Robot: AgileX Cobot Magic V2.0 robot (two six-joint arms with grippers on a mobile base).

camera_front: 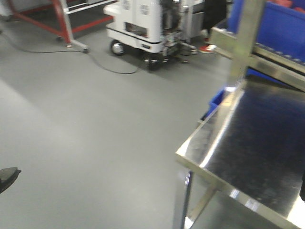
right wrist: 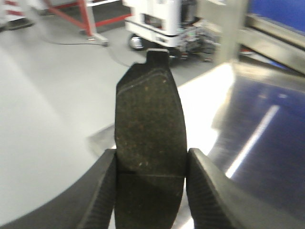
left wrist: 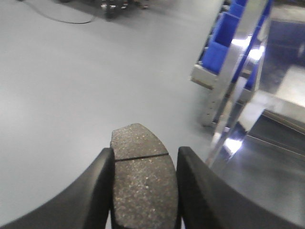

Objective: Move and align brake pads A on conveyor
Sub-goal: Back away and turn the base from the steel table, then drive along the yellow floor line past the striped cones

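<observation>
Left wrist, blue bins, gripped brake pad

Rough, grainy, matt faces are recorded on the left-held brake pad and the right-held brake pad. Fingers of the right end effector: matt black, finely ribbed. Surface: polished, mirror-like metal. Floor: smooth grey, faintly sheened.

Left brake pad and right brake pad are running off the bottom edge in their wrist views. Counter is getting cropped right and bottom up front. Dark tip at left edge is showing too little to identify.
</observation>
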